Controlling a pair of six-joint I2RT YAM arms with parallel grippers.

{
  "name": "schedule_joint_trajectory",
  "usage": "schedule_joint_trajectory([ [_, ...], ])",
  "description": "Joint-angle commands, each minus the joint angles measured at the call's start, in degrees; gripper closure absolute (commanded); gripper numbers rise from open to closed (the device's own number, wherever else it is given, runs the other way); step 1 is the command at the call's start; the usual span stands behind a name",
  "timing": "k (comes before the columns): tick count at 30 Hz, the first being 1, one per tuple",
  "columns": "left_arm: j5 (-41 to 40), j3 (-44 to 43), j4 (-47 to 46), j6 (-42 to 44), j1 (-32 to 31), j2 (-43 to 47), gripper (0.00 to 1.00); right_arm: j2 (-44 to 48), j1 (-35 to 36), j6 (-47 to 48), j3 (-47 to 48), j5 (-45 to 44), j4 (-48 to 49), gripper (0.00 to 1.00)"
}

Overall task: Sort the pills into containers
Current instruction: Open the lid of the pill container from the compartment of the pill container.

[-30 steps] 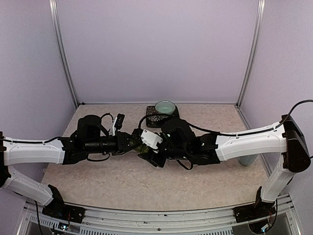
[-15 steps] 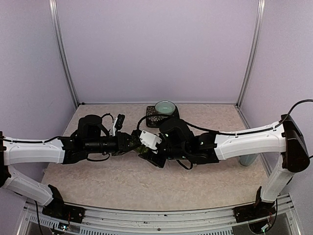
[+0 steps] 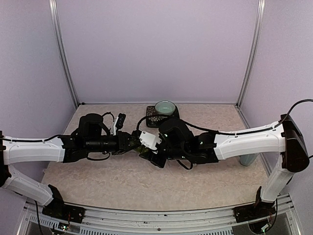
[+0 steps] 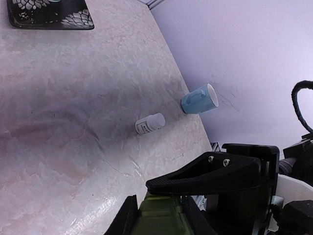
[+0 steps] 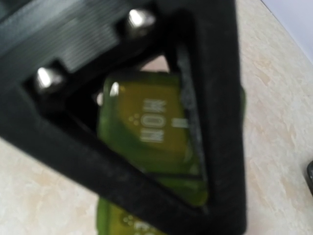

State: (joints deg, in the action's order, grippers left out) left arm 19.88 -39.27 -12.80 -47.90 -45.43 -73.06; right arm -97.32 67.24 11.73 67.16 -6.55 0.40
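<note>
My left gripper (image 4: 157, 199) is clenched on one end of the dark green strip of joined lidded compartments (image 4: 158, 220), holding it near the middle of the beige marbled table (image 3: 122, 181). My right gripper (image 3: 148, 147) meets the strip from three o'clock, with one black finger laid across the lid marked MON, and I cannot tell whether those jaws are pinched or released. Farther out toward three o'clock a small white pill bottle (image 4: 150, 124) sits near a pale blue ceramic mug (image 4: 199, 100), and at one o'clock a teal bowl (image 3: 165, 106) rests on a black patterned square tray (image 3: 154, 119) at the far edge.
</note>
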Motion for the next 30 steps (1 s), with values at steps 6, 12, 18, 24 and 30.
schedule_joint_trajectory([
  [6,-3.6,-0.7,4.4,4.3,-0.5,0.6,0.83,0.9,-0.1,-2.8,3.2,6.0,-4.2,0.72],
  [12,-4.3,0.0,5.5,5.6,-0.5,1.5,0.83,1.7,-1.7,-5.7,4.2,12.2,-6.1,0.71],
  [18,-4.5,0.5,6.4,6.7,-0.5,2.8,0.83,3.2,-4.2,-8.6,4.2,19.3,-6.2,0.7],
  [24,-4.3,1.2,6.9,7.2,-0.5,3.6,0.83,4.0,-5.8,-10.5,4.8,24.9,-6.9,0.67],
  [30,-3.5,1.9,6.7,7.3,-0.5,4.1,0.83,4.6,-6.3,-10.4,5.5,23.2,-9.0,0.48],
])
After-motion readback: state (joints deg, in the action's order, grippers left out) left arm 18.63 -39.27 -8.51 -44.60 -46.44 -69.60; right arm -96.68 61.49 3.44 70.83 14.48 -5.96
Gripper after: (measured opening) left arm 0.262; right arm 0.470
